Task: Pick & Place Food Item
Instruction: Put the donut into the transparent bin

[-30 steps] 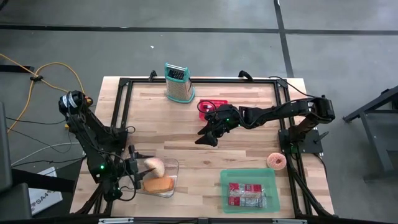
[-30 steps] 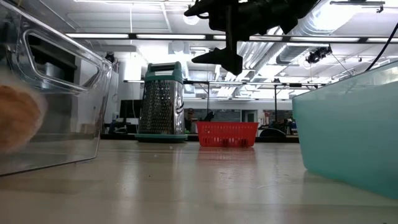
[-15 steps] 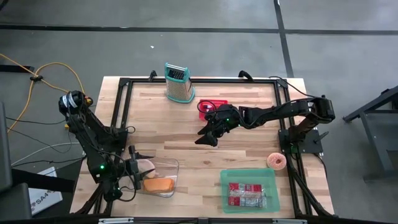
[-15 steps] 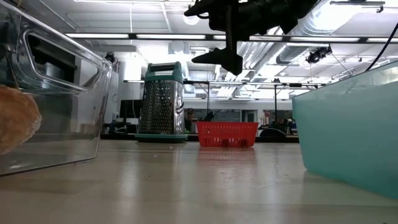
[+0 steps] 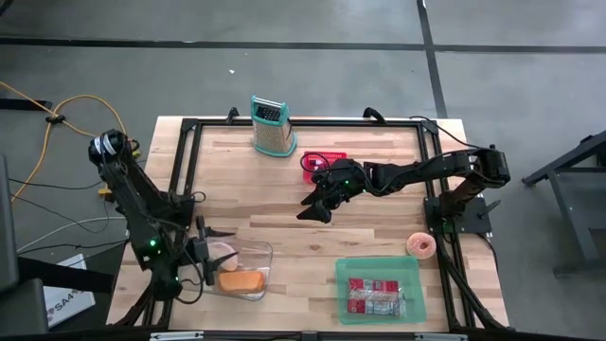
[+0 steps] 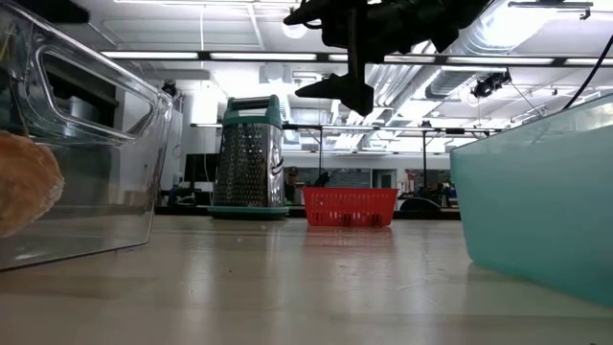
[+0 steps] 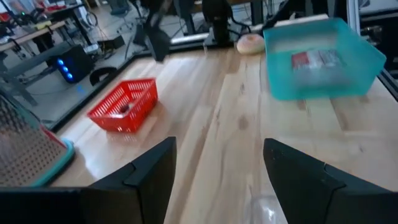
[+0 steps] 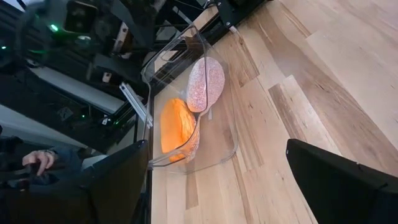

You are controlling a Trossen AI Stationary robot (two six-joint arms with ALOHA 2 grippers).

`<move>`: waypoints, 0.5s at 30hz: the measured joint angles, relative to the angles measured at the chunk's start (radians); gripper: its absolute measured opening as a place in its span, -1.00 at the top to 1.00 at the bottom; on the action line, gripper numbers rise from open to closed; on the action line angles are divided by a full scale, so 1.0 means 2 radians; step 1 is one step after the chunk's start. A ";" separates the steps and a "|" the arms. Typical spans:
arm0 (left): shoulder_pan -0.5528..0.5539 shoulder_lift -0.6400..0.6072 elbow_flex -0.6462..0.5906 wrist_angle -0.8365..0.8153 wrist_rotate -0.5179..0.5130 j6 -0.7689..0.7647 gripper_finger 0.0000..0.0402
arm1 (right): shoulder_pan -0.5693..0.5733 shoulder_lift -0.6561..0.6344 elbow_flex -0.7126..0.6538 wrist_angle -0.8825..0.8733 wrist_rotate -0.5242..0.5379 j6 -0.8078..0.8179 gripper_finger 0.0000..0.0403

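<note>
A clear plastic container [image 5: 248, 272] stands at the table's near left. In it a pink speckled food item [image 8: 205, 83] leans on an orange one [image 8: 176, 129]. My left gripper [image 5: 210, 254] hovers open just left of and above the container; in its wrist view [image 7: 219, 146] nothing lies between the fingers. My right gripper [image 5: 314, 207] hangs open above the table's middle, clear of everything, and its wrist view [image 8: 217, 162] looks down at the container. In the low view the orange item [image 6: 27, 182] shows behind the container's wall.
A metal grater [image 5: 270, 125] and a small red basket [image 5: 322, 160] stand at the far side. A teal bin [image 5: 379, 288] with red packets sits at the near right, a donut [image 5: 421, 245] beside it. Bare wood lies between the two containers.
The pink food item has settled in the clear container against the orange one. My left gripper has risen a little above the container. My right arm has kept still.
</note>
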 joint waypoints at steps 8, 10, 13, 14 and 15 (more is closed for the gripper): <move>0.076 -0.069 0.000 0.126 0.062 0.249 -0.16 | 0.000 0.000 0.000 0.000 0.000 0.000 -0.83; 0.100 -0.082 0.000 0.161 0.096 0.306 -0.16 | 0.000 0.000 0.000 0.000 0.000 0.000 -0.83; 0.131 -0.095 0.000 0.205 0.138 0.372 -0.16 | 0.000 0.000 0.000 0.000 0.000 0.000 -0.83; 0.140 -0.098 0.000 0.216 0.150 0.388 -0.16 | 0.000 0.000 0.000 0.000 0.000 0.000 -0.83; 0.147 -0.101 0.000 0.224 0.160 0.402 -0.16 | 0.000 0.000 0.000 0.000 0.000 0.000 -0.83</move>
